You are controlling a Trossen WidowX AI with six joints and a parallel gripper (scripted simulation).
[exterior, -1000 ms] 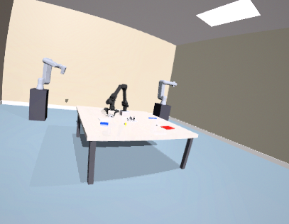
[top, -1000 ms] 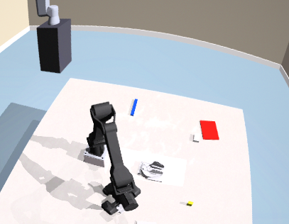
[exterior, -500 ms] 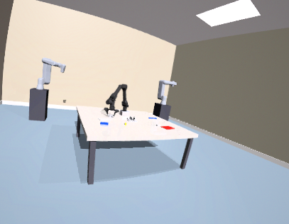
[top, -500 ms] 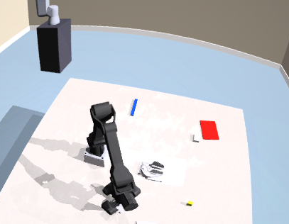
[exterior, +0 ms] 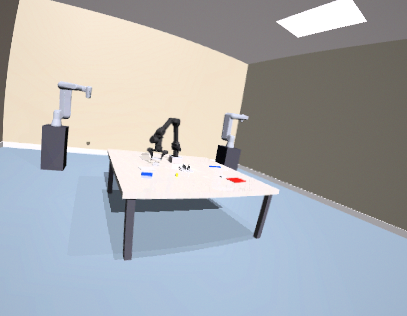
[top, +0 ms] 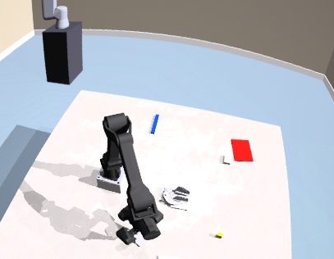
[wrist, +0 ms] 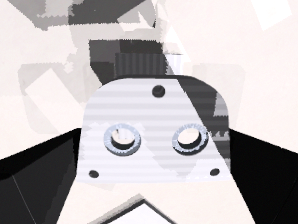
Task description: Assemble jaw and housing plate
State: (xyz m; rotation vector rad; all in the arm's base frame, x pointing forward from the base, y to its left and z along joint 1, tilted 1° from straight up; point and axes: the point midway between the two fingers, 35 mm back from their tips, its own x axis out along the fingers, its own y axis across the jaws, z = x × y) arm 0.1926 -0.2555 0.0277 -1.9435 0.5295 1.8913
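Note:
My gripper (top: 138,236) (wrist: 153,135) is shut on the housing plate, one black finger at each side edge. The housing plate (wrist: 156,115) is pale, with a rounded far edge, two large ringed holes and several small dark holes. It faces the wrist camera; its height over the table is hard to tell. In the top view only a pale bit of it shows under the fingers. The jaw mechanism (top: 170,198) (exterior: 185,167) lies right of the gripper in the top view. It has a pale base and two dark jaws (top: 181,190) side by side. Its pins, stubs and gear teeth are too small to tell.
The table (top: 199,164) (exterior: 193,189) also carries a red sheet (top: 242,150) (exterior: 236,180), a small pale block (top: 226,159), a blue bar (top: 155,124) and a yellow block (top: 219,235) (exterior: 176,175). A blue box (exterior: 146,174) stands near the left edge in the exterior view.

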